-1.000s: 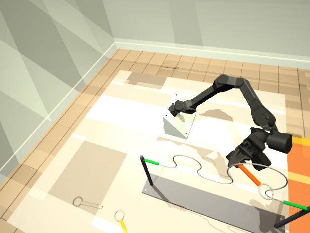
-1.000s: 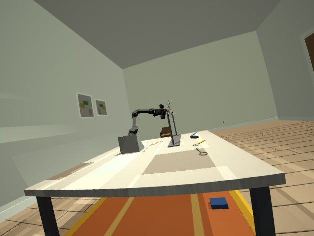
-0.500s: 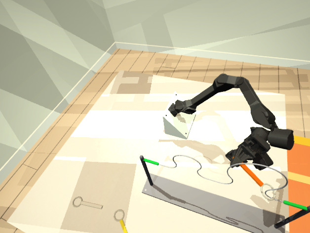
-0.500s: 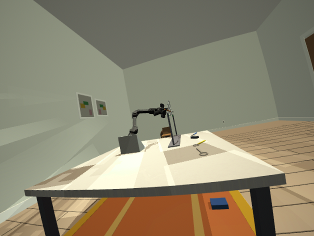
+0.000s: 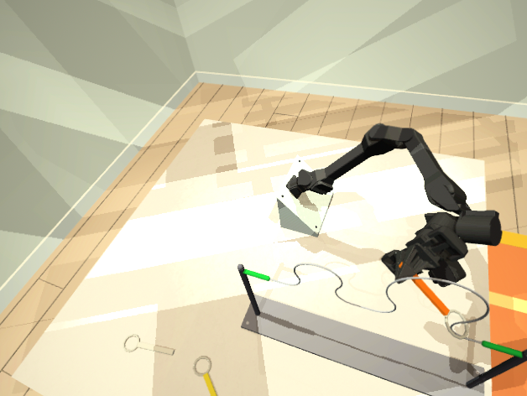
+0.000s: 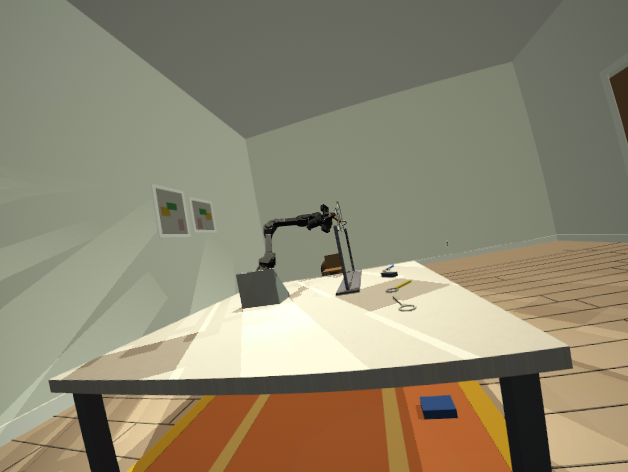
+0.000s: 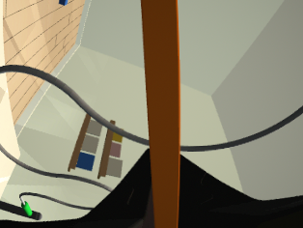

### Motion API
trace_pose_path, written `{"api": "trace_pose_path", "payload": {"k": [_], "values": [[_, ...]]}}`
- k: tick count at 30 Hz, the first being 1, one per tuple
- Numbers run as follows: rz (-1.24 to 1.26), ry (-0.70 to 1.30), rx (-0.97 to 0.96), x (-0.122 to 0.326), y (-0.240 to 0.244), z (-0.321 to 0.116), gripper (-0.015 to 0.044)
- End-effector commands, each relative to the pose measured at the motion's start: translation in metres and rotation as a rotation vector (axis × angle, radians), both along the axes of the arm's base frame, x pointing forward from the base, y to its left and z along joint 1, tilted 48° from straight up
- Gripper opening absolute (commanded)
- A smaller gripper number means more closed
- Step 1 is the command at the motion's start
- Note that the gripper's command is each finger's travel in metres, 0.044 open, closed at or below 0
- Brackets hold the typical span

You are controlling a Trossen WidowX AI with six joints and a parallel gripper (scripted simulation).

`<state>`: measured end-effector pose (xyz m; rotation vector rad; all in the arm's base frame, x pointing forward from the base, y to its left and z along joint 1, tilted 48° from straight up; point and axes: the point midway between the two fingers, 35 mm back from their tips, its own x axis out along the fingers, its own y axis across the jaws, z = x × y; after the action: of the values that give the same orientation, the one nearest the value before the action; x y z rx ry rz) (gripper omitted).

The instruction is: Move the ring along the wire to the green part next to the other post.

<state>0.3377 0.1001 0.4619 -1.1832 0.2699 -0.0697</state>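
The ring (image 5: 447, 326) is around the wire (image 5: 366, 307) (image 7: 203, 148) at a bend in the grey part, a little off the right green part (image 5: 503, 348). Whether it touches the grey wire I cannot tell. Its orange handle (image 5: 430, 294) (image 7: 161, 72) slants up to my gripper (image 5: 401, 268) (image 7: 158, 155), which is shut on it. In the top view the wire's upper curve passes in front of the handle near my fingertips; the gap is unclear. The other green part (image 5: 256, 274) (image 7: 27, 209) is beside the left post (image 5: 249, 294).
The right post (image 5: 493, 372) stands on the grey base plate's right end. A yellow-handled ring (image 5: 208, 382) (image 6: 403, 285) and a pale ring with a handle (image 5: 155, 348) lie on the table. A dark box (image 6: 389, 274) lies beyond them. The arm stands on a wedge block (image 6: 256, 289).
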Motion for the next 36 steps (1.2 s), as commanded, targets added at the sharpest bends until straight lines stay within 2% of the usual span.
{"api": "trace_pose_path", "payload": {"k": [1,17,36], "values": [[0.001,-0.012,-0.01,-0.001,-0.003,0.008,-0.015],[0.003,-0.006,-0.035,-0.001,-0.007,0.025,-0.015],[0.018,0.043,0.163,-0.001,-0.005,0.022,-0.015]]}}
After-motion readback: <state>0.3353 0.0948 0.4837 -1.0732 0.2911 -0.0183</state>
